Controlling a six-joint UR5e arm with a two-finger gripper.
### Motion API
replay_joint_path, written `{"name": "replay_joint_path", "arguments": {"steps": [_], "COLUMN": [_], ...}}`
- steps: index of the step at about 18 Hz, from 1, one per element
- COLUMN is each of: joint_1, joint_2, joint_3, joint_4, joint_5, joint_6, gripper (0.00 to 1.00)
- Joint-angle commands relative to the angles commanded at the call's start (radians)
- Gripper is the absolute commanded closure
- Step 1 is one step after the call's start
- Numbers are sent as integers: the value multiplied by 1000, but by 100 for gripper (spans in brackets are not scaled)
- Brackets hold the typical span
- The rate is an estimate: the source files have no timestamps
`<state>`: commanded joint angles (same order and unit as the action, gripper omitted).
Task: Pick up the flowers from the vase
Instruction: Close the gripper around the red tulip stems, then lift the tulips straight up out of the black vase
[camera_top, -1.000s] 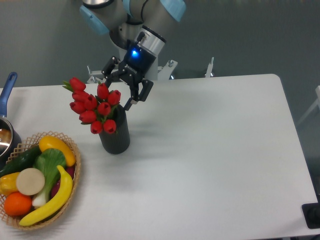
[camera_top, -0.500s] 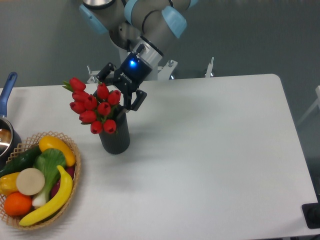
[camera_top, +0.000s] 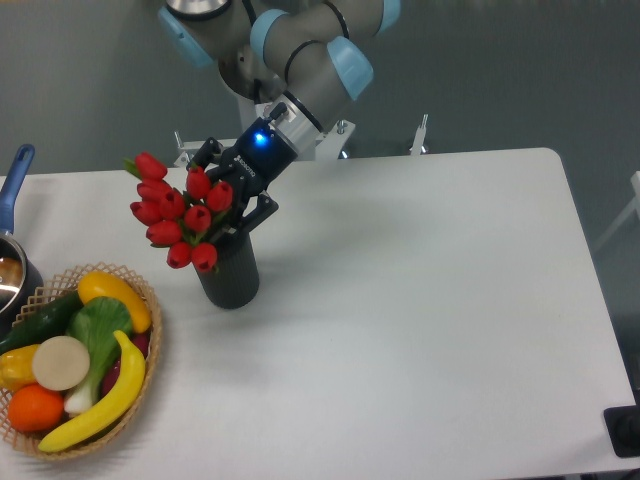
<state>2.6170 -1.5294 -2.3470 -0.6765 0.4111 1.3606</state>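
Now, gripper (camera_top: 228, 197): right in among the stems, just behind and to the right of the red buds, black fingers (camera_top: 258, 208) closed in on the bunch; looks like a pinch on the stems, though the buds hide the contact.
Flowers (camera_top: 178, 215): one bunch of red tulip buds, about ten, leaning out to the left over the vase mouth, stems down at the rim.
Vase (camera_top: 230, 278): one matte black cylinder, upright on the table (camera_top: 420, 300), directly below the gripper.
Arm (camera_top: 300, 50): reaching down from the top, blue light glowing at the wrist.
Wicker basket (camera_top: 150, 340): one, front left corner, well apart from the vase; holds a banana, an orange, greens and other produce.
Pot (camera_top: 12, 250): one, blue handle, at the left edge.
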Motion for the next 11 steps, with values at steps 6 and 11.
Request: {"name": "replay_joint_path", "arguments": {"steps": [6,11], "joint_1": [12,34], "joint_2": [21,60], "joint_3": [2,-2], "joint_4": [0,-2], "joint_5": [-9,-80], "joint_6": [-6,-14], "gripper": [93,93]}}
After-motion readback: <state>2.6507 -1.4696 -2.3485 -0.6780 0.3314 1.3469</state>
